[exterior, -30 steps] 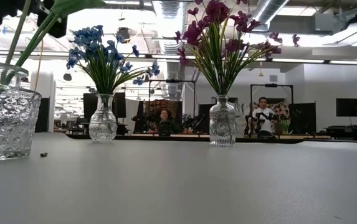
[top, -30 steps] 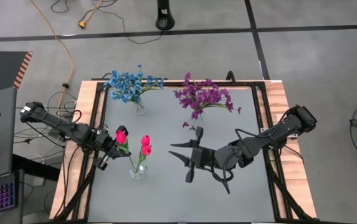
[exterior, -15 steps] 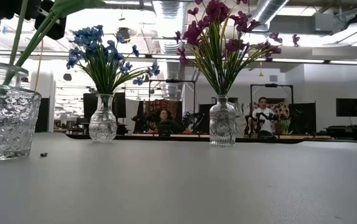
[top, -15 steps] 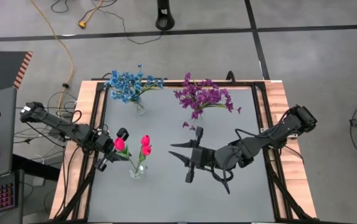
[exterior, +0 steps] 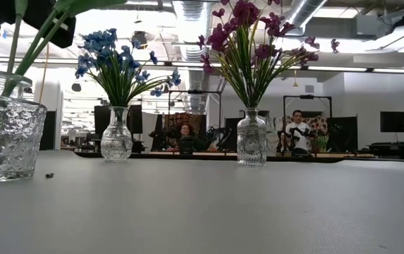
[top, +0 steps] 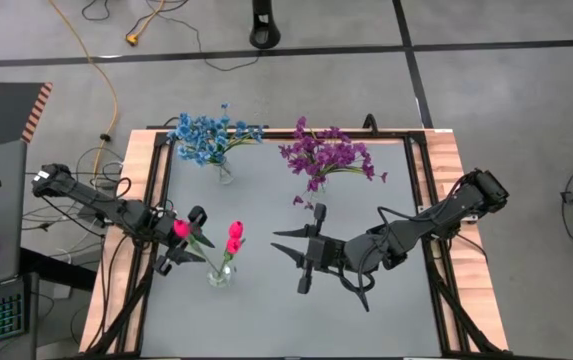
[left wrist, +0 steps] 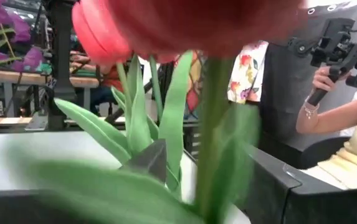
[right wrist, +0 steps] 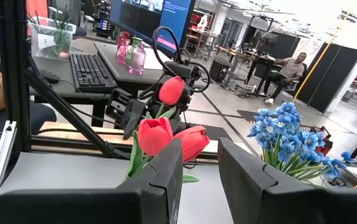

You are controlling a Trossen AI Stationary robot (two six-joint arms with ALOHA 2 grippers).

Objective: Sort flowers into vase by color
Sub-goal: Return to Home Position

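A clear glass vase (top: 220, 272) near the table's left front holds pink-red tulips; two buds (right wrist: 166, 137) stand above it. A third tulip's bud (top: 181, 228) leans out toward the left, its stalk foot in the vase. My left gripper (top: 194, 232) is open, with its fingers on either side of that stalk just under the bud (right wrist: 171, 90). My right gripper (top: 278, 241) hovers at mid-table, pointing at the tulips, open with nothing between its fingers (right wrist: 166, 177). Blue flowers (top: 206, 138) and purple flowers (top: 324, 155) stand in their own vases at the back. My left gripper stands open around the leaning tulip's upper stalk (left wrist: 218, 118), coming level from the table's left. Whether a finger still touches the stalk or bud, I cannot tell.
The blue flowers' vase (exterior: 117, 137) and the purple flowers' vase (exterior: 252, 140) stand at the far side. The table's middle and right (exterior: 258, 212) is bare grey top. A raised frame (top: 156, 180) runs along the table's edges. People sit in the room beyond.
My left gripper has opened and let go of the tulip stalk it held. That tulip's bud has tipped toward the table's left and near edges, while its stalk foot stays in the vase.
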